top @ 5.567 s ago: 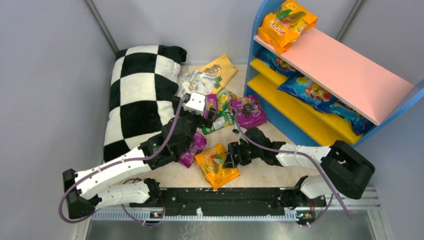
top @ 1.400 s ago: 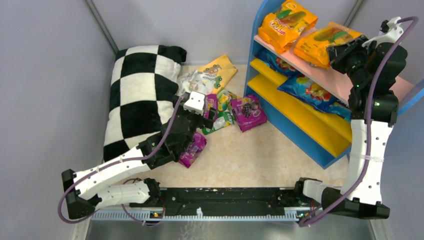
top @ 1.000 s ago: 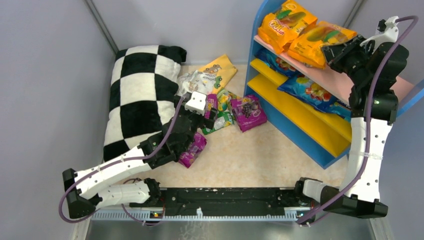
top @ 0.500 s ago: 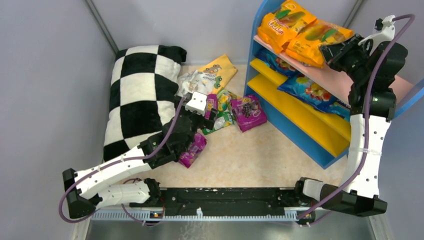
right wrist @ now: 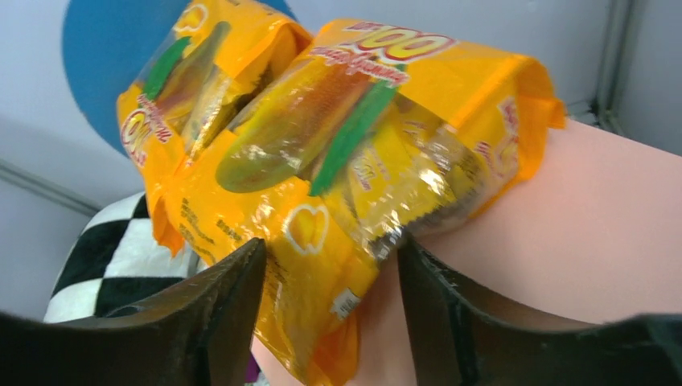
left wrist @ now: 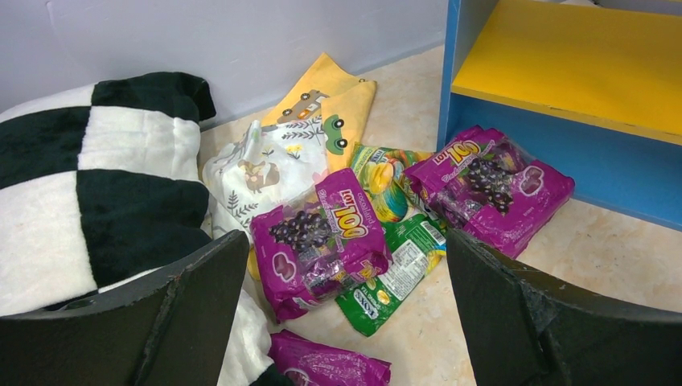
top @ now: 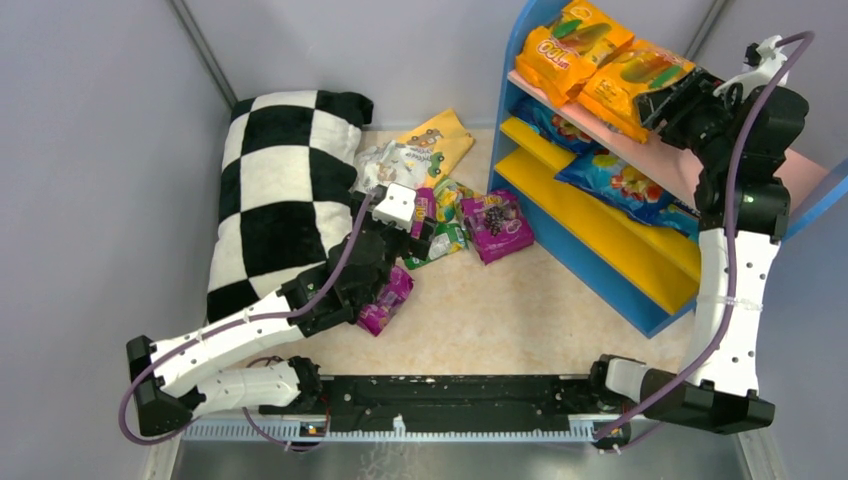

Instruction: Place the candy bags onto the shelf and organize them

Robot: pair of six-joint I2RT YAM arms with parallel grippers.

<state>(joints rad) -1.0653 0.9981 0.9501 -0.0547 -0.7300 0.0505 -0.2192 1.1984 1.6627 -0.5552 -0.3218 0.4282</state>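
Note:
Two orange candy bags lie on the shelf's pink top board (top: 720, 170): one at the back (top: 572, 40), the second (top: 635, 78) pressed against it. My right gripper (top: 672, 95) sits at the second bag's near end. In the right wrist view that bag (right wrist: 370, 129) rests on the board (right wrist: 595, 225), its end between the spread jaws of the open gripper (right wrist: 331, 245). My left gripper (left wrist: 346, 237) hangs open above a purple bag (left wrist: 322, 241), a green bag (left wrist: 398, 269) and another purple bag (left wrist: 490, 185) on the floor. Blue bags (top: 620, 180) lie on the yellow board.
A black-and-white checkered pillow (top: 285, 190) lies at the left beside the left arm. A yellow cloth (top: 435, 140) and a white printed cloth (top: 395, 165) lie behind the floor bags. A third purple bag (top: 385, 300) sits under the left arm.
My right gripper carried the second orange bag back along the pink board against the first one, then its jaws parted. The left arm has barely moved.

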